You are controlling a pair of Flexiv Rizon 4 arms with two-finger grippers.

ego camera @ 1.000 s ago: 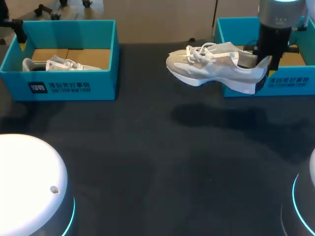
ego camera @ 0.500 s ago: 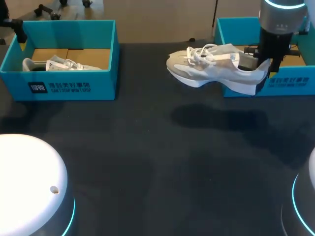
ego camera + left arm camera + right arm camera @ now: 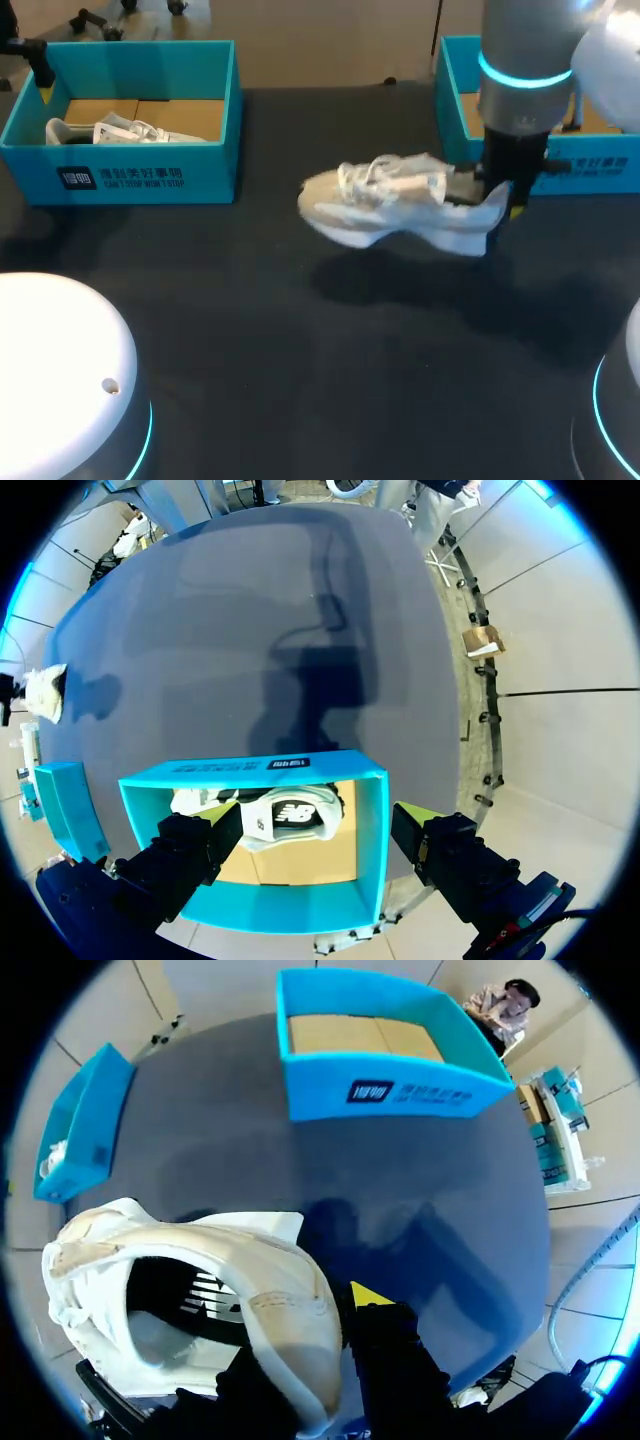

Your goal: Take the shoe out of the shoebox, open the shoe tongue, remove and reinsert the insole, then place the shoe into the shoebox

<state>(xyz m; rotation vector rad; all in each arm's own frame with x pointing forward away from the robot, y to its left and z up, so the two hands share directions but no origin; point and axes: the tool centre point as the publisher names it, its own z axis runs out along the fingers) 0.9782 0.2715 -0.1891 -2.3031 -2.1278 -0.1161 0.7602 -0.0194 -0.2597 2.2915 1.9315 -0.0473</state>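
- My right gripper (image 3: 508, 192) is clamped on the heel of the white and grey lace-up sneaker (image 3: 400, 205). The right wrist view shows one yellow-tipped finger (image 3: 370, 1296) pressed outside the heel collar; the other goes inside the shoe opening, and its tip is hidden.
- The sneaker hangs in the air above the dark counter (image 3: 300, 350), roughly level, with its toe pointing toward my left side and a shadow on the surface beneath it.
- It is out of its box, just in front of the teal cardboard shoebox on the right (image 3: 585, 165) and not touching it. That box's brown cardboard floor shows in the right wrist view (image 3: 400, 1085).
- Laces lie loose over the tongue. From the wrist camera I look straight into the shoe opening (image 3: 180, 1290); I cannot make out the insole.
- A second teal shoebox on the left (image 3: 140, 170) sits at the far left of the counter, well apart from the sneaker, with another white shoe (image 3: 110, 130) lying inside it.
- My left gripper (image 3: 315, 820) hangs over that left box, fingers spread wide and gripping nothing. One black finger (image 3: 190, 845) stands over the box interior, the other (image 3: 440, 850) outside its side wall.
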